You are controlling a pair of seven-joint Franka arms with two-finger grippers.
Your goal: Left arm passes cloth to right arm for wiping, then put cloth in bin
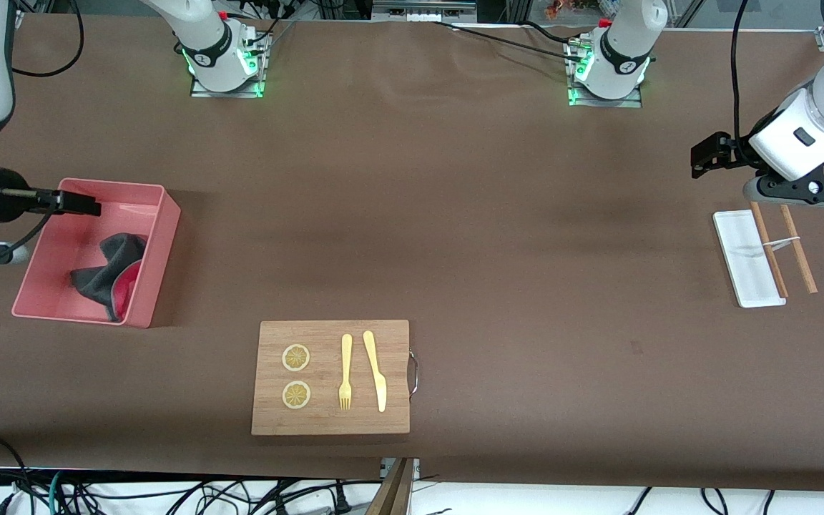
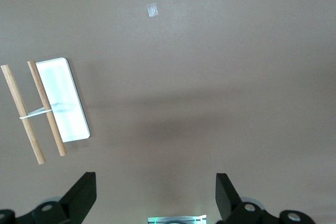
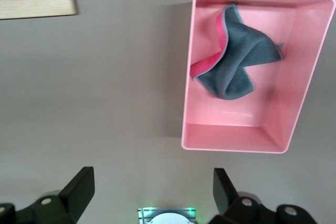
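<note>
Front view, cloth [image 1: 111, 275]: crumpled inside bin [image 1: 158, 247], beneath the right end effector [image 1: 81, 203].
Right end effector: wide, empty.
Left end effector [image 1: 702, 157]: wide, empty, waiting near white tray [image 1: 737, 261].

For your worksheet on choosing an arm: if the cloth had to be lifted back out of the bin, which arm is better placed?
Right. The right gripper hangs open over the bin where the cloth lies. The left gripper waits open near the white tray.

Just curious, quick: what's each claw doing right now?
Left gripper: open, empty, above the table by the white tray.
Right gripper: open, empty; cloth lies in the bin.
</note>
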